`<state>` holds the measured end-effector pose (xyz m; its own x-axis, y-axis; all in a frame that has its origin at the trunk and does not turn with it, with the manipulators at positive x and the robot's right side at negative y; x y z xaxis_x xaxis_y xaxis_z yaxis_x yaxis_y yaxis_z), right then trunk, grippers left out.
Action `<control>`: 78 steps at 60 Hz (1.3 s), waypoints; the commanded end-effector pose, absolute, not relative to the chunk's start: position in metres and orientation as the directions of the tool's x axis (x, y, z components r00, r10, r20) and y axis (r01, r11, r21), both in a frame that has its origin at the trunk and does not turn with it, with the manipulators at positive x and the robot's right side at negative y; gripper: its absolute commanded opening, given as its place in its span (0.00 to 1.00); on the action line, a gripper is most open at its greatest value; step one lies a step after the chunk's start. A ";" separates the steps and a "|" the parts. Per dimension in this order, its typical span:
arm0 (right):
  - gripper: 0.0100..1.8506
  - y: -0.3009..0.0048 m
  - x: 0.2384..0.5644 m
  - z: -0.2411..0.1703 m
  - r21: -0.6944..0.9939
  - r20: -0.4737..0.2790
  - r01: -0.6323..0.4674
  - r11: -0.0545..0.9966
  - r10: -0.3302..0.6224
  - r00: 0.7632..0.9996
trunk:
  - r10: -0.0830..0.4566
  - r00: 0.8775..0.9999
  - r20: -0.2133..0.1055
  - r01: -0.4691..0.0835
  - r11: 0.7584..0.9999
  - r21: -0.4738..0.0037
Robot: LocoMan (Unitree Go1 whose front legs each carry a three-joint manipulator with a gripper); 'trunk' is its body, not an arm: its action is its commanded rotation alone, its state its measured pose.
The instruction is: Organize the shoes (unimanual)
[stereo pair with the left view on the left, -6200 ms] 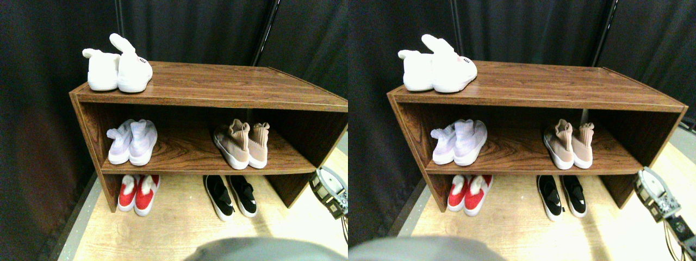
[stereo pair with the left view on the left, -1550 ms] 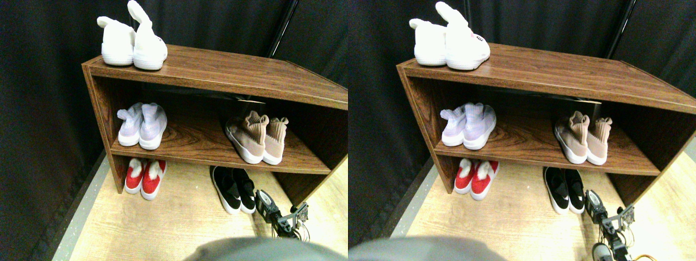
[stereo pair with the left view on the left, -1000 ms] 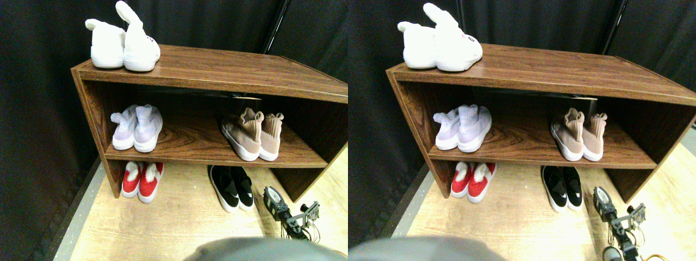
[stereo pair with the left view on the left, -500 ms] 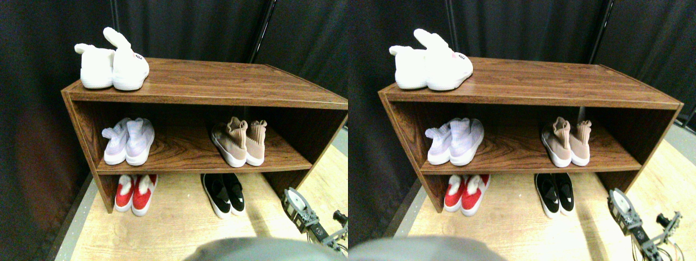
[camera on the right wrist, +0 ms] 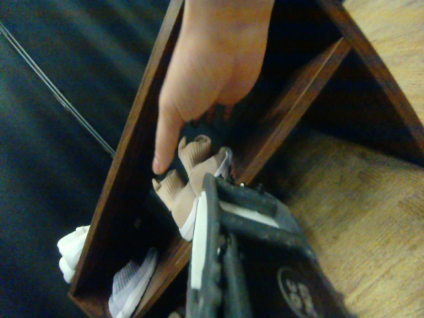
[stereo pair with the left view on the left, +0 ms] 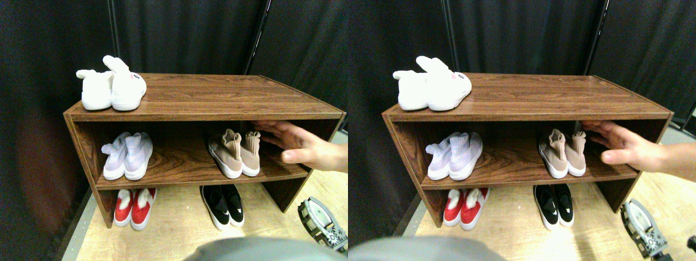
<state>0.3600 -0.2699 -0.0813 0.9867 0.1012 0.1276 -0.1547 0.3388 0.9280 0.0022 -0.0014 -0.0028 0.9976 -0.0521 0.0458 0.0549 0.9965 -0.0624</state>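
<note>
Tan sneakers (stereo pair with the left view on the left: 235, 154) on middle shelf (stereo pair with the left view on the left: 179, 171), well apart from end effector (stereo pair with the left view on the left: 321, 223)

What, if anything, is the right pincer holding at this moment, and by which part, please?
Nothing: the right pincer hangs low over the floor, apart from every shoe. A person's hand reaches toward the tan sneakers without gripping them.

We see a shoe rack (stereo pair with the left view on the left: 217, 98) of dark wood-grain veneer, its top smooth with a soft sheen. The tan sneakers (stereo pair with the left view on the left: 235, 154) are ribbed knit cloth on smooth white soles; at 9 o'clock from them, the lavender sneakers (stereo pair with the left view on the left: 128, 155) show the same knit. The bunny-ear slippers (stereo pair with the left view on the left: 111, 87) look fluffy and matt. The black slip-ons (stereo pair with the left view on the left: 223, 204) appear matt. We note pale, matt wood-grain floor (stereo pair with the left view on the left: 179, 223), dark draped cloth (stereo pair with the left view on the left: 185, 32) behind, and the right gripper (stereo pair with the left view on the left: 321, 223) of dull grey material.
</note>
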 end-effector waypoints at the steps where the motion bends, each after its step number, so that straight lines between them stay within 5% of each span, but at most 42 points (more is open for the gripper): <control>1: 0.03 -0.265 0.359 -0.070 0.912 0.175 -0.205 0.356 0.116 0.978 | -0.044 0.997 0.066 0.048 0.996 -0.071; 78: 0.03 -0.259 0.381 -0.077 0.922 0.170 -0.195 0.334 0.101 0.980 | -0.050 0.998 0.028 0.051 0.996 -0.067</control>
